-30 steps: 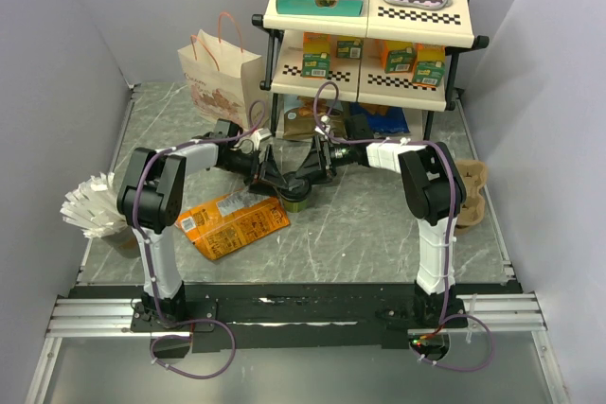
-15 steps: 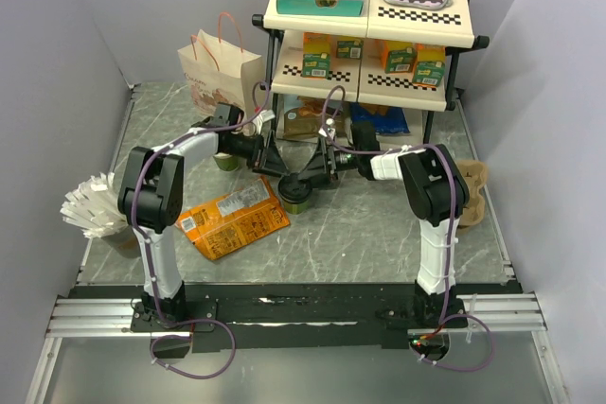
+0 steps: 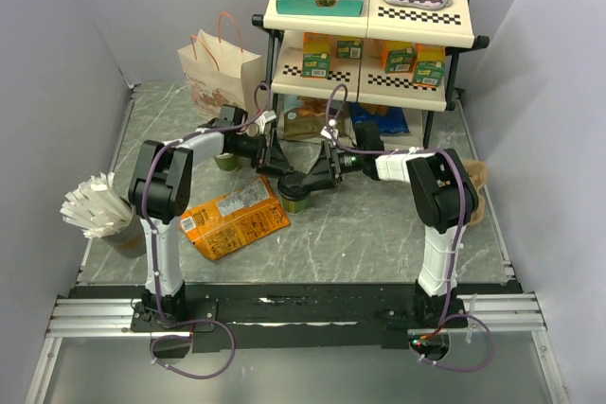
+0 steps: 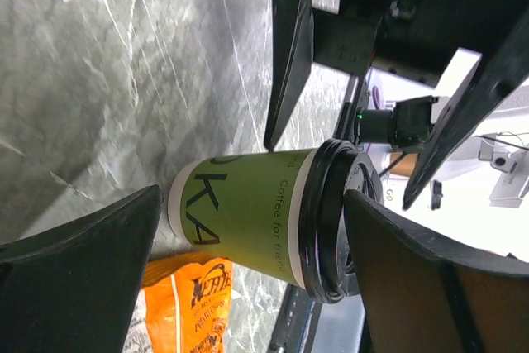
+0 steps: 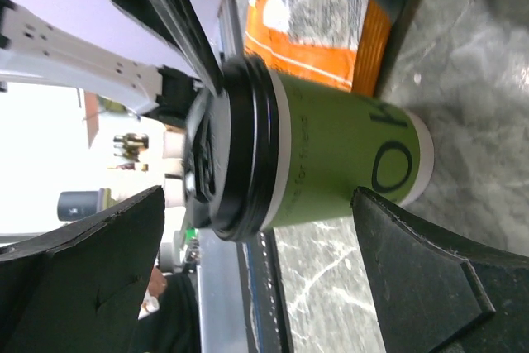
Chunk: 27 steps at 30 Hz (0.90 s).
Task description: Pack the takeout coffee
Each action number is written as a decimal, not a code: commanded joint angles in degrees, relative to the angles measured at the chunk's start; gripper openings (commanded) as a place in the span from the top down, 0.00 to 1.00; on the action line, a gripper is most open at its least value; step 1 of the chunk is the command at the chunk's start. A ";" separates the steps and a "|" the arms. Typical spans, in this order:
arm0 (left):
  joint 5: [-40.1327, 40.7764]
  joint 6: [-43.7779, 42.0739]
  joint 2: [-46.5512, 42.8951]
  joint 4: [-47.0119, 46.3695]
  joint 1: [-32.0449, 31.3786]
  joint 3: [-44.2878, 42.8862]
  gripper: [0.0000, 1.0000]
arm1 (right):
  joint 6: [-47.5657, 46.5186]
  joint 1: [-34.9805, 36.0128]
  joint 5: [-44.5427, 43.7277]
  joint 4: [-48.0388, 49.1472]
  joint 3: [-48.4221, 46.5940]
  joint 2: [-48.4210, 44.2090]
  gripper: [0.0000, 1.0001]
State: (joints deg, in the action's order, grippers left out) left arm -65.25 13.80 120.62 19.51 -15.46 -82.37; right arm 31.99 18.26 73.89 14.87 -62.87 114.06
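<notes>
The takeout coffee (image 3: 295,192), a green paper cup with a black lid, stands upright on the marble table (image 3: 379,224) beside an orange snack bag (image 3: 232,219). My left gripper (image 3: 275,157) hovers open just behind and left of it. My right gripper (image 3: 314,177) is open just to its right. In the left wrist view the coffee cup (image 4: 252,221) stands between my open left jaws (image 4: 252,204), untouched. The right wrist view shows the cup (image 5: 331,163) past my open right gripper (image 5: 258,200). The paper bag (image 3: 220,73) stands at the back left.
A three-tier shelf (image 3: 369,16) with boxes and cartons stands at the back. Another green cup (image 3: 225,161) sits under the left arm. A white fan-like bundle (image 3: 95,207) is at the left edge and a brown cup carrier (image 3: 473,191) at the right.
Both grippers have moved only slightly, the left toward the back. The right jaws opened wider. The cup stayed standing in place.
</notes>
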 commanded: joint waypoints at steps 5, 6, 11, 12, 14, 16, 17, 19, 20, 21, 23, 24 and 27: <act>0.04 1.05 0.67 -3.07 -0.88 -1.39 0.04 | -16.26 2.13 -3.93 -19.17 -4.45 -2.27 0.00; 0.13 1.05 0.32 -3.07 -0.97 -1.13 0.04 | -16.08 2.13 -4.10 -19.44 -4.71 -1.83 0.00; 0.30 0.96 -0.29 -3.07 -1.23 0.28 0.04 | -15.90 2.04 -4.89 -20.76 -5.86 0.11 0.00; 0.39 0.79 -0.30 -2.98 -1.32 0.37 0.04 | -15.90 2.04 -4.89 -20.76 -5.86 0.28 0.00; 0.57 0.87 -0.47 -3.07 -1.32 0.80 0.04 | -15.38 2.13 -3.50 -19.19 -5.51 0.11 0.00; 0.39 1.05 -0.56 -3.34 -1.41 1.07 0.04 | -12.50 2.04 -2.00 -15.33 -3.50 -1.55 0.00; 0.39 1.05 -0.73 -3.25 -1.41 1.07 0.04 | -11.52 2.04 -1.56 -13.05 -2.70 -2.43 0.00; 0.04 0.70 -1.00 -2.64 -1.41 0.55 0.04 | -10.28 2.04 -1.20 -9.17 -1.12 -4.88 0.00; -0.22 -0.78 -2.04 -1.50 -1.32 0.19 0.02 | -10.28 2.13 -1.29 -8.90 -0.94 -5.51 0.00; -0.75 -1.23 -2.84 -1.58 -1.32 -0.07 0.01 | -10.54 1.96 -1.72 -9.85 -0.76 -6.04 0.00; -1.98 -1.50 -5.29 -1.06 -1.06 -1.12 0.01 | -11.68 1.69 -2.43 -10.39 -0.50 -7.09 0.00; -1.98 -2.19 -5.91 -0.09 -0.97 -2.26 0.01 | -11.60 1.60 -2.78 -9.87 -0.41 -7.10 0.00; -0.84 -5.54 -8.90 4.74 -0.36 -1.84 0.00 | -9.67 1.34 -1.74 -8.81 -1.89 -5.53 0.00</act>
State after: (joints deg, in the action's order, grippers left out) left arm -65.08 13.02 119.04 19.59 -16.32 -82.21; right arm 21.15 20.10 70.48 2.11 -63.31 110.76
